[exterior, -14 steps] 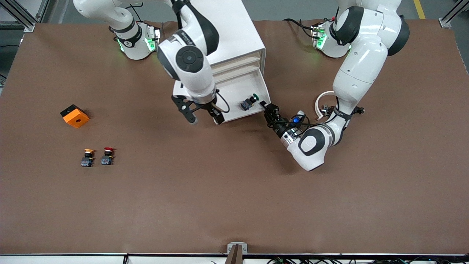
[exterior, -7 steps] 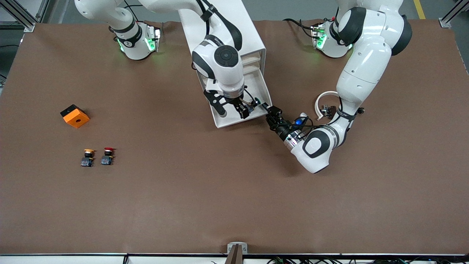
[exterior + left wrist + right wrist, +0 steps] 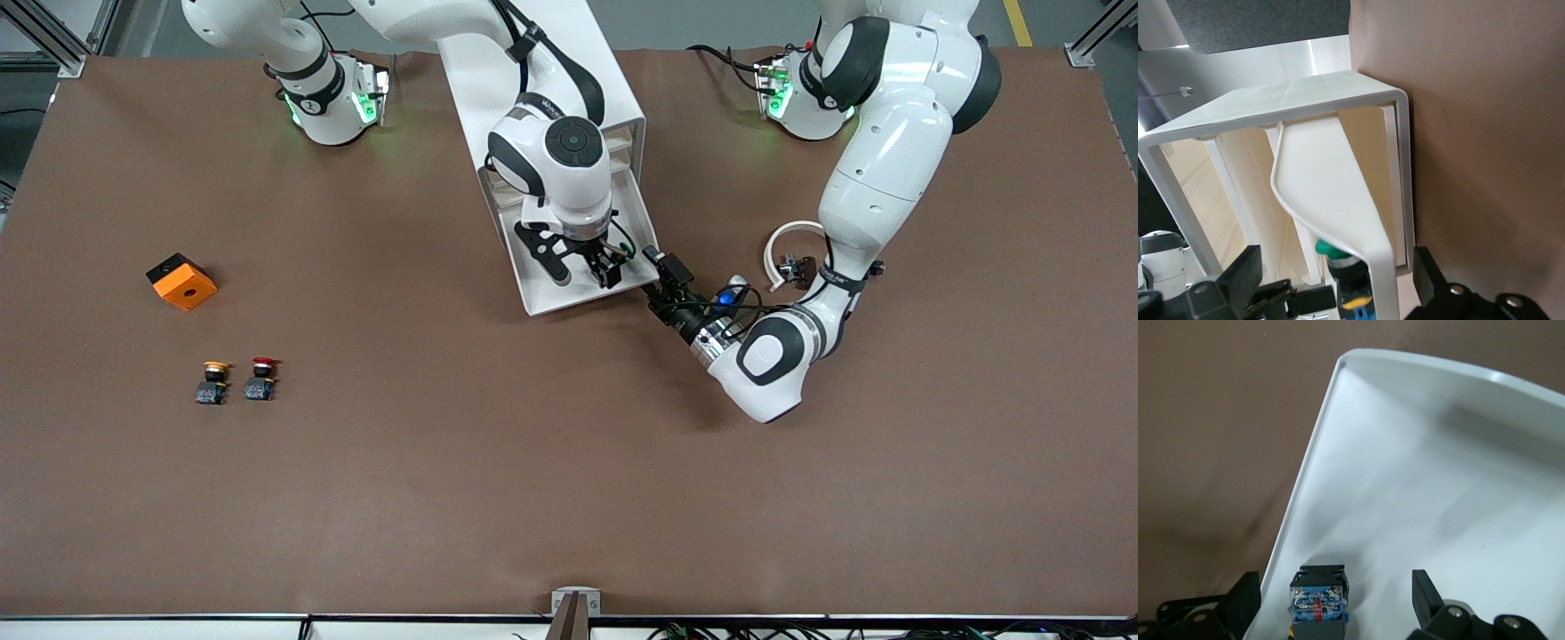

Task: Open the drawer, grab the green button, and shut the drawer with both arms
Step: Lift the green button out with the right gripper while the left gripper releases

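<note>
The drawer (image 3: 544,295) stands pulled out of the white cabinet (image 3: 613,93) toward the front camera. My right gripper (image 3: 582,269) hangs in the drawer, open, its fingers either side of the button. The right wrist view shows the button's blue-grey base (image 3: 1318,601) between my right gripper's (image 3: 1335,597) spread fingers, on the drawer's white floor (image 3: 1438,487). My left gripper (image 3: 667,272) is at the drawer's front corner toward the left arm's end, open. In the left wrist view my left gripper (image 3: 1333,272) straddles the drawer's front lip (image 3: 1338,187), with the button's green cap (image 3: 1328,250) just past it.
An orange block (image 3: 181,281) lies toward the right arm's end of the table. Nearer the front camera than it stand a yellow-capped button (image 3: 213,382) and a red-capped button (image 3: 261,379), side by side. The other compartments in the cabinet are open and empty.
My right arm swung over the open drawer and brought its open gripper down around the button. My left gripper opened and let go of the drawer's front corner.
</note>
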Controlling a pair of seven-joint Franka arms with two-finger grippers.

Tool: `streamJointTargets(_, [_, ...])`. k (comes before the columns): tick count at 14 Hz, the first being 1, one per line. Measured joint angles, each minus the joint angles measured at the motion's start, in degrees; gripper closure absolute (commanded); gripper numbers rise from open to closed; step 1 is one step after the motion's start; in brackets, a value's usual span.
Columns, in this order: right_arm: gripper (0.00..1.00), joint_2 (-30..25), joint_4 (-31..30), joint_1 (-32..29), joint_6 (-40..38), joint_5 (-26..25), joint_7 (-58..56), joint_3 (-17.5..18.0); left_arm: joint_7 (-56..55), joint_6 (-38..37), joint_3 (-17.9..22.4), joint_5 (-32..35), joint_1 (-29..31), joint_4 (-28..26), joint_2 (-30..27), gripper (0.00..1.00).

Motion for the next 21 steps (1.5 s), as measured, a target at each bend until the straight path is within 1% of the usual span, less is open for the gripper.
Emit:
streamJointTargets(3, [0.00, 1.4, 1.5, 0.5, 0.0, -0.2, 0.0, 0.0, 1.7, 1.2, 0.3, 3.9, 0.0, 2.5, -1.2, 0.00])
streamJointTargets(6, [0.00, 2.7, 3.2, 0.5, -0.1, -0.2, 0.0, 0.0, 8.5, 1.6, 0.3, 5.7, -0.2, 4.0, -4.2, 0.00])
streamJointTargets(9, [0.00, 3.2, 3.6, 0.6, -0.1, -0.2, 0.0, 0.0, 20.1, 1.7, 0.3, 8.6, -0.1, 4.1, -6.7, 0.00])
streamJointTargets(12, [0.00, 4.0, 4.2, 0.6, -0.1, -0.2, 0.0, -0.1, 32.8, 2.9, 0.4, 14.0, -0.1, 4.1, -7.5, 0.00])
streamJointTargets(15, [0.00, 5.3, 5.2, 0.6, -0.1, -0.2, 0.0, -0.1, 44.3, 9.4, 0.4, 19.4, -0.2, 4.2, -9.0, 0.00])
streamJointTargets(17, [0.19, 5.6, 5.7, 0.6, -0.1, -0.2, 0.0, -0.1, 49.5, 14.5, 0.4, 22.8, -0.3, 4.2, -10.0, 0.00])
streamJointTargets(18, [0.34, 5.7, 5.9, 0.7, -0.1, -0.2, 0.0, -0.1, 51.7, 17.5, 0.4, 23.7, -0.4, 4.2, -10.3, 0.00])
streamJointTargets(19, [0.54, 5.7, 6.1, 0.7, -0.1, -0.2, 0.0, -0.1, 53.4, 20.4, 0.4, 24.0, -0.5, 4.1, -10.5, 0.00])
streamJointTargets(21, [0.87, 5.7, 6.5, 0.7, -0.1, -0.2, 0.0, -0.1, 57.0, 26.0, 0.4, 24.4, -0.6, 4.1, -10.7, 0.00])
